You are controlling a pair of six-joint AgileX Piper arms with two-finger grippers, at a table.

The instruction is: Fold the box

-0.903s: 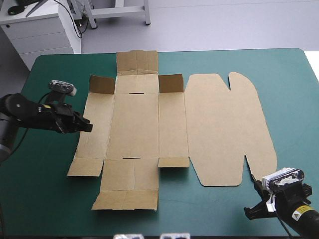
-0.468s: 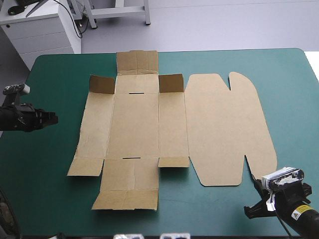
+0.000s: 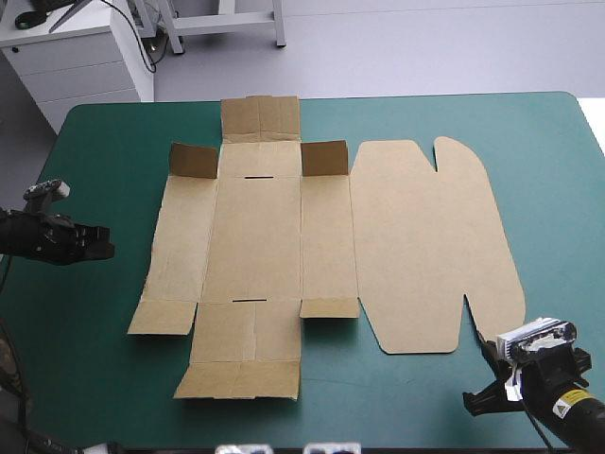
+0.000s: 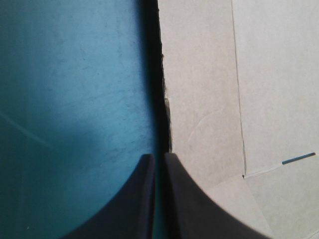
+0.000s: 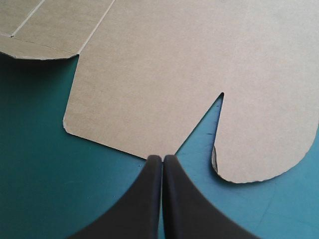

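Nearest, the black-finned right gripper (image 5: 162, 158) is clenched empty just short of the flat brown cardboard box (image 3: 284, 236), spread on the teal-green cover (image 3: 425, 397); that arm's yellow label (image 3: 565, 409) is too small to be read. The left gripper (image 4: 158, 157) is clenched too, off the box's left edge.

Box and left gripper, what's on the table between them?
Nothing. In the high view only bare teal-green cover lies between the left gripper and the box, which lies flat.
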